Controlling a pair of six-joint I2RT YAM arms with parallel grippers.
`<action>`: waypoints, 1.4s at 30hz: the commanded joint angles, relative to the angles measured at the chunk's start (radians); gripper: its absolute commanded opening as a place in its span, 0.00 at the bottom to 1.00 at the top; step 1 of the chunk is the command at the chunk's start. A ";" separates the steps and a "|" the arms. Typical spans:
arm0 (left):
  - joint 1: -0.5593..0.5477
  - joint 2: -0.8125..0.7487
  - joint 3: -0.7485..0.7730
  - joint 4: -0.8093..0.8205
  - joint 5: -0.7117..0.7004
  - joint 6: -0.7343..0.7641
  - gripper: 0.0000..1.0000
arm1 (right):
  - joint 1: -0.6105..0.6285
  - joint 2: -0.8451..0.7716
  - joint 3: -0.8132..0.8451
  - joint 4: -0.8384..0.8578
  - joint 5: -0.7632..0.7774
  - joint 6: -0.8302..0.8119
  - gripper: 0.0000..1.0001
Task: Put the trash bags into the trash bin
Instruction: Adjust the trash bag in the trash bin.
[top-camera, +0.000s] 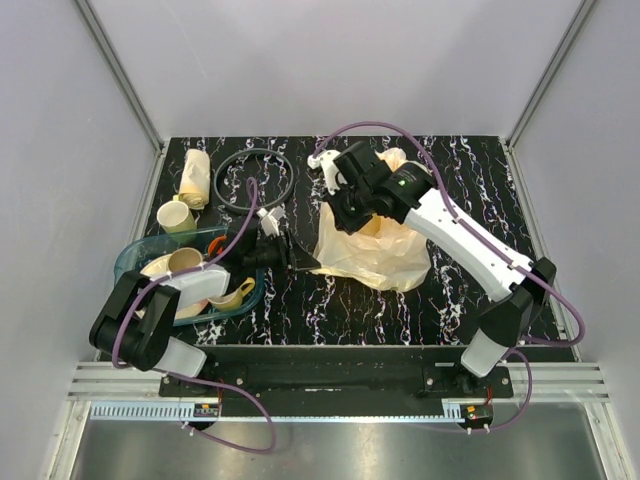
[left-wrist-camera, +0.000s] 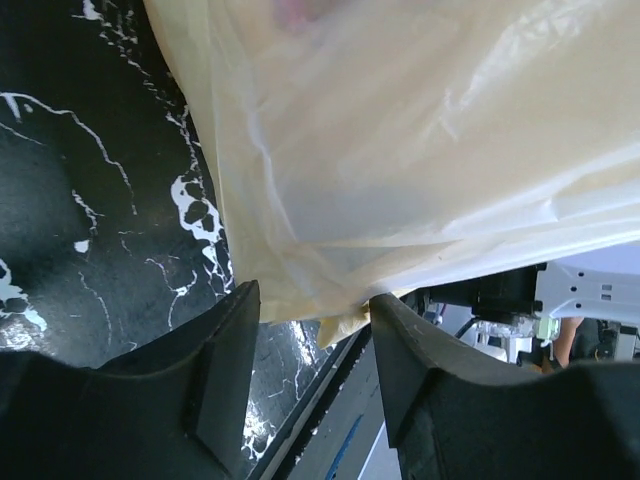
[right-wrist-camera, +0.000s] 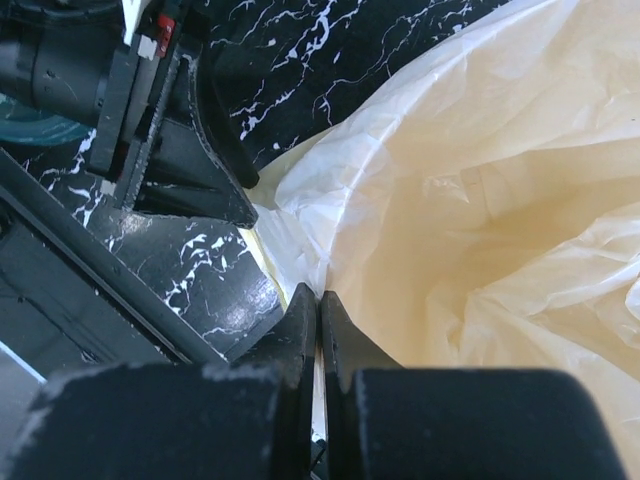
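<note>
We record trash bag (top-camera: 385, 255), held up and open; right gripper (right-wrist-camera: 319, 300) fingers pinched together on its film; left gripper (left-wrist-camera: 310, 330) fingers parted around its edge

No text, brand, number or sign can be read in any of the views. The small orange and yellow stickers (top-camera: 207, 407) on the base rail (top-camera: 340, 378) at the near edge of the counter (top-camera: 470, 170) are too small to make out. The same holds for the tiny marks on the white plastic part (left-wrist-camera: 590, 290) seen past the counter edge in the left wrist view. A red and white tag (right-wrist-camera: 160, 35) at the top of the right wrist view shows no legible characters.
</note>
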 joint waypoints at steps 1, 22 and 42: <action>0.018 -0.104 -0.014 0.106 0.070 0.036 0.52 | -0.047 -0.075 -0.053 -0.024 -0.082 -0.129 0.00; 0.201 -0.343 -0.065 0.030 0.210 0.040 0.60 | -0.295 -0.461 -0.295 -0.142 -0.375 -1.258 0.66; 0.301 -0.322 0.154 -0.170 0.035 0.224 0.61 | -0.071 0.165 0.525 -0.217 -0.245 -0.192 0.95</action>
